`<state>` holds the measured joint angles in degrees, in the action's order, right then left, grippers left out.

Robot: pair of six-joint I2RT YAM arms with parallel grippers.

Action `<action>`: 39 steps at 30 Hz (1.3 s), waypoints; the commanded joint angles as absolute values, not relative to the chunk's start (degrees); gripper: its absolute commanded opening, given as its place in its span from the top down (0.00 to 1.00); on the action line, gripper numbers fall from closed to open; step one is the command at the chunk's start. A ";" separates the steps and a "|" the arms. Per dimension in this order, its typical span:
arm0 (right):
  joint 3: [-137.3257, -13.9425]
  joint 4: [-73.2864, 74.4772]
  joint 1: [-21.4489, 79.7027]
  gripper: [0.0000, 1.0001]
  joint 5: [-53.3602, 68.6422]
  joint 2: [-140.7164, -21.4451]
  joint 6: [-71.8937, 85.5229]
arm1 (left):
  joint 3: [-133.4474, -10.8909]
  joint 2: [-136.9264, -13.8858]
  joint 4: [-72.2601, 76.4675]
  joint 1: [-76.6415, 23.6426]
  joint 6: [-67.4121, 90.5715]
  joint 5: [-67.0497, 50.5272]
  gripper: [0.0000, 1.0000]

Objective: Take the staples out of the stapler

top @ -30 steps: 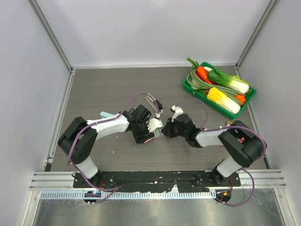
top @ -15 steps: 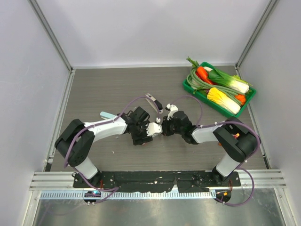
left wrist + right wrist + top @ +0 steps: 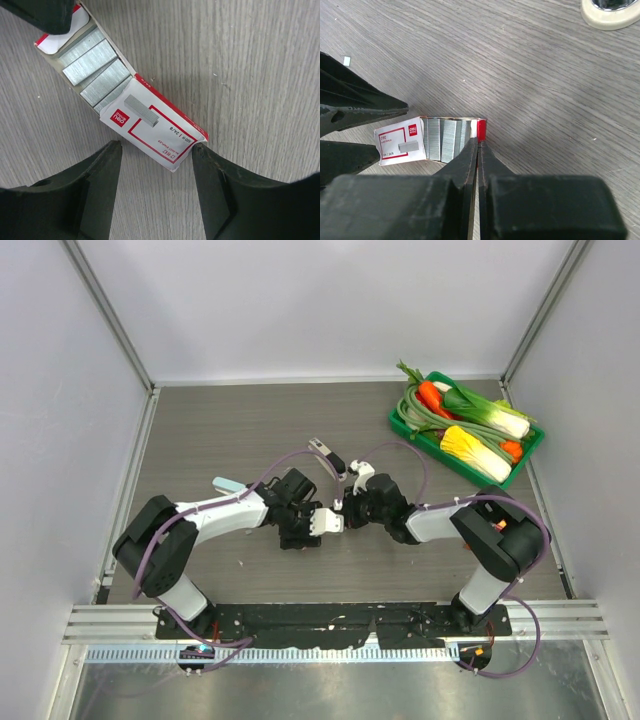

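An open red-and-white box lies on the table between both grippers, also seen in the top view. Several silvery staples lie side by side in it; they also show in the right wrist view. My left gripper is open, its fingers either side of the box's white flap corner. My right gripper is shut, tips against the box's red end, with nothing visible between them. The stapler lies behind the grippers, small and unclear. Its pale rounded end shows in the right wrist view.
A green tray of toy vegetables stands at the back right. A small pale blue object lies half under the left arm. Metal rails edge the table on the left and right, with white walls around it.
The right gripper has moved left up to the box's far end. The left gripper has turned slightly. Both jaws stand as before.
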<state>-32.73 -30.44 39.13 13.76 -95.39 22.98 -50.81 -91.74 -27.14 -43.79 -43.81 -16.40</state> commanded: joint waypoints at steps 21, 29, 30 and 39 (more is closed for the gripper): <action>-32.87 -31.64 39.73 0.94 21.53 -95.01 22.85 | -54.49 -94.74 -28.83 -47.90 -51.42 -22.68 0.40; -32.34 -31.55 39.81 0.94 23.20 -94.39 23.03 | -53.79 -95.45 -26.46 -48.08 -51.94 -19.87 0.40; -32.26 -31.99 39.73 0.94 24.25 -94.48 23.20 | -53.88 -95.54 -26.28 -48.08 -51.94 -19.78 0.40; -29.71 -36.20 40.96 0.94 28.21 -95.10 27.15 | -54.32 -96.41 -24.87 -48.08 -51.68 -18.99 0.40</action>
<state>-30.74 -31.97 40.03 24.27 -95.72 24.73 -53.47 -94.24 -29.32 -47.66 -50.02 -20.08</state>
